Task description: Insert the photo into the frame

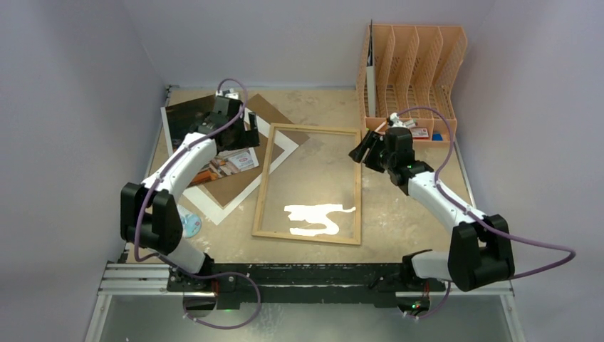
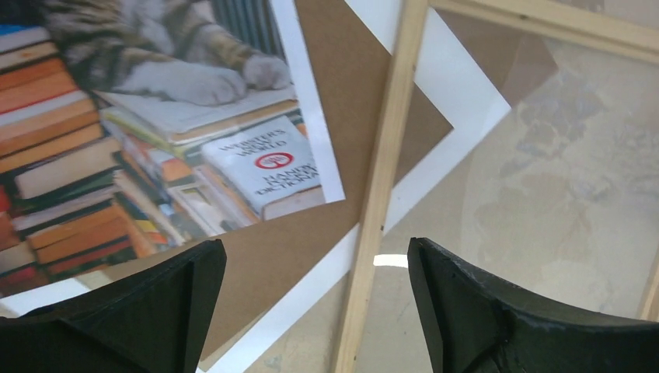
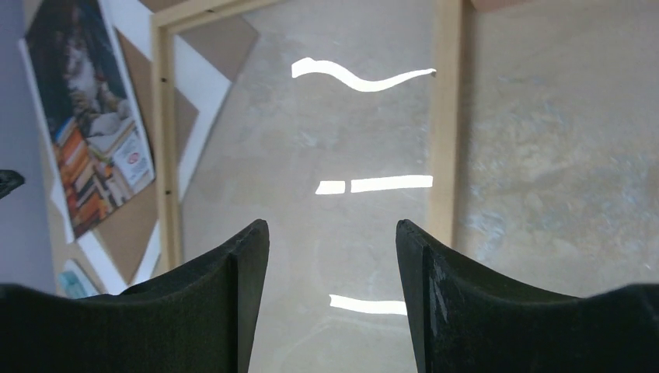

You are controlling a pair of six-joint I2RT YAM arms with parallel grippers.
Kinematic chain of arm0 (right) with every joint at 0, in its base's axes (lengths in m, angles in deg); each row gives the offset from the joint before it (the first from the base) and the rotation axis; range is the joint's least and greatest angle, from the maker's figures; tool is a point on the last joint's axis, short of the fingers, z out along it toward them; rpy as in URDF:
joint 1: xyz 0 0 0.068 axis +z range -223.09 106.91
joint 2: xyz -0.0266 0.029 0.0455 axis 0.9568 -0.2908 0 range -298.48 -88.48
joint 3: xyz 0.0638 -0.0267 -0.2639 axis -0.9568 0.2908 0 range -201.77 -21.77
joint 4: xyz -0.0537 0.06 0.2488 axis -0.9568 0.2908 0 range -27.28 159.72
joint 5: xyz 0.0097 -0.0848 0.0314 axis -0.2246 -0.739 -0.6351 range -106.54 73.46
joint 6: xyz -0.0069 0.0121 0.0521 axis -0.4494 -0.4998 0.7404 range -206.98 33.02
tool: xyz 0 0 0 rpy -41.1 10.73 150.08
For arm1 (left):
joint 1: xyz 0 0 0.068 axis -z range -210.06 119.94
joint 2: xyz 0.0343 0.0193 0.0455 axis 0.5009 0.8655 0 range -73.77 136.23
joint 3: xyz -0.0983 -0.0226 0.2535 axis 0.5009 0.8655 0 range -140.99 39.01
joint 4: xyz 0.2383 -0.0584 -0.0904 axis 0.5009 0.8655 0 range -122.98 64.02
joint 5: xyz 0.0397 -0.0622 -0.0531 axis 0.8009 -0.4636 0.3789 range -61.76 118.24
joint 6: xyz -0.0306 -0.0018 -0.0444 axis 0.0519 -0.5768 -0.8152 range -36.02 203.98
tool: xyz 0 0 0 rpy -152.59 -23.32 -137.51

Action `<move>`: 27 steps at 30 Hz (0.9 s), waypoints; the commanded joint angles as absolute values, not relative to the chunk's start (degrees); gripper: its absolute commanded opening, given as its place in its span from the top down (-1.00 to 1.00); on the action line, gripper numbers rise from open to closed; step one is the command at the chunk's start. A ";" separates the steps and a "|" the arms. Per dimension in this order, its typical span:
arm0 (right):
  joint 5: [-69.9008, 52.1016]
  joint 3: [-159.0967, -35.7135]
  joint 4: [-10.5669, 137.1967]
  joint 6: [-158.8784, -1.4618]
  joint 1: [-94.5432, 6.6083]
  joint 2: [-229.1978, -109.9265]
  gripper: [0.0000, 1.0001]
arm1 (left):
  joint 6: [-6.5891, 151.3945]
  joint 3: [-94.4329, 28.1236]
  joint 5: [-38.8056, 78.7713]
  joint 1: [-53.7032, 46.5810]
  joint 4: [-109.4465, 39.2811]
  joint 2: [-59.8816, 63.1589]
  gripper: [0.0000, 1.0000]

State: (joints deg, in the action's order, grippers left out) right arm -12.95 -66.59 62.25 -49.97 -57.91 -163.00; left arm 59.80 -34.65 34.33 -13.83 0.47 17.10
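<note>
Plainly the photo [image 2: 155, 140] is not in the frame [image 1: 263, 182] yet. It lies face up at the far left of the table on the brown backboard [image 2: 342, 93], which lies under the white mat [image 2: 455, 78]. The whole stack sits askew, its right corner tucked under the frame's left rail. The frame lies flat in the middle, only wood border and glass, with the table showing through. That is likely why the layers sit apart, since mat, photo and back have to go in one after another. The left gripper [image 2: 315, 260] hangs over the stack's right side, just beside that rail, jaws spread wide with nothing between them. I judge it is placed to pinch the print where its edge ends over the board. The right gripper [image 3: 332, 233] is also parted and empty, poised over the frame's far right part, perhaps to steady it. It does not touch the glass. The orange organiser [image 1: 413, 64] stands at the far right, close beside the frame's far right corner.
</note>
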 commanded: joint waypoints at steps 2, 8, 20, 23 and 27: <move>-6.44 -73.32 60.06 -52.73 -56.66 -164.86 -0.26 | 59.99 -36.20 42.55 -16.19 -1.22 13.86 -0.86; -2.84 -78.89 56.54 -53.85 -53.68 -171.12 -0.25 | 50.82 -32.32 32.95 -20.56 -10.07 14.39 -0.76; 7.90 -92.08 53.43 -55.38 -43.26 -187.41 0.07 | 47.20 -32.45 27.71 -21.15 -12.45 23.52 -0.35; 9.79 -95.81 52.05 -52.77 -39.79 -191.63 0.12 | 47.37 -31.96 31.98 -21.36 -7.73 22.99 -0.31; 9.42 -101.64 51.10 -44.77 -35.03 -199.25 0.20 | 46.97 -29.90 36.81 -21.83 -3.03 20.45 -0.18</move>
